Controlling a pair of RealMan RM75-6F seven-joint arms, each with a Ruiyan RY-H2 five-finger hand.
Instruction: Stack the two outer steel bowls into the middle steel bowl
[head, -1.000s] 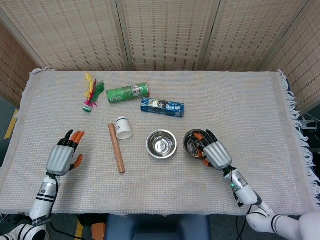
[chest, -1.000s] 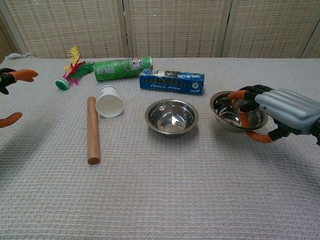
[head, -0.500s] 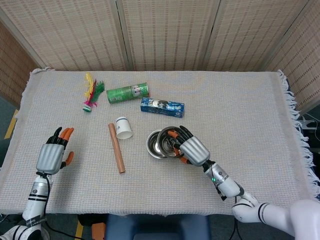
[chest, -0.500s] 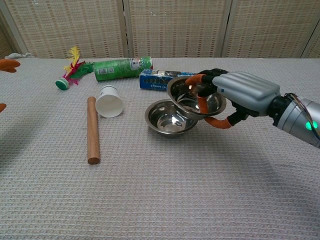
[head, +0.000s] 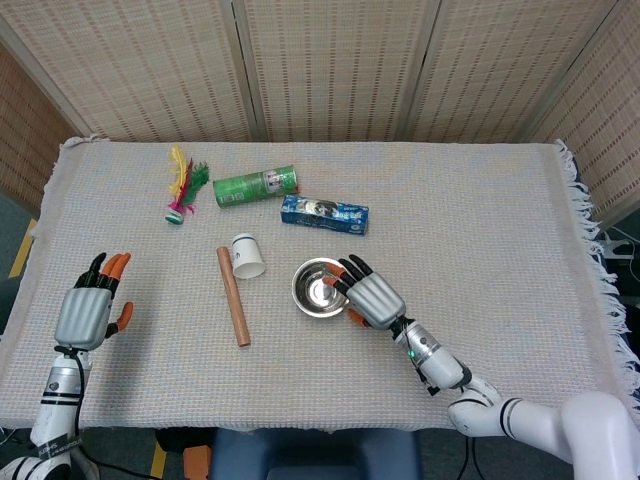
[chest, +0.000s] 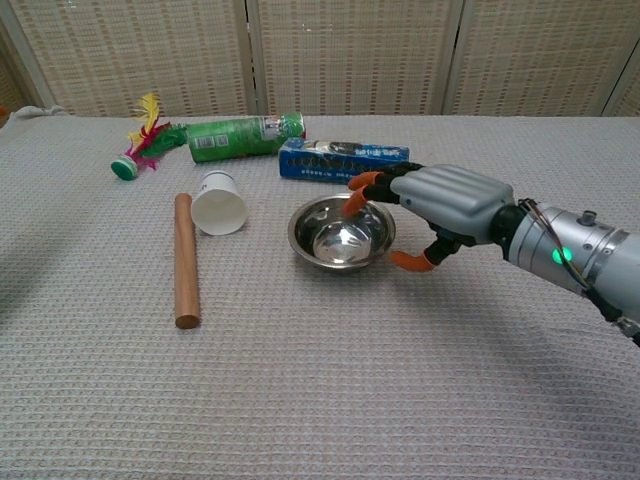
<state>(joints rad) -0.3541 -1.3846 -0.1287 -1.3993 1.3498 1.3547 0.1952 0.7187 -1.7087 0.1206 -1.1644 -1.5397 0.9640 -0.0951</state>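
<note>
Bowls sit nested now: the steel bowl (head: 322, 287) your right hand (head: 371, 299) carried is down inside the middle one, directly ahead of that hand's fingertips and touching them. The fingers (chest: 357, 190) reach over the near-right rim into the bowl and the thumb curls beneath the outside wall, so the rim lies between them, though the grip is loosened. A bowl has no long axis to mind; what matters is that the stack lies straight off your right hand's fingers, so the way out is back and up along the forearm, toward your right. Half a second ago the bowl hung tilted above the middle bowl's right edge; a second ago it stood on the cloth (head: 480, 220) well to the right. Your left hand (head: 88, 314), fingers spread and holding nothing, has drifted up and to the left and is far from the stack; the chest view does not show it. Only one stack is visible, so judge the remaining outer bowl yourself.
</note>
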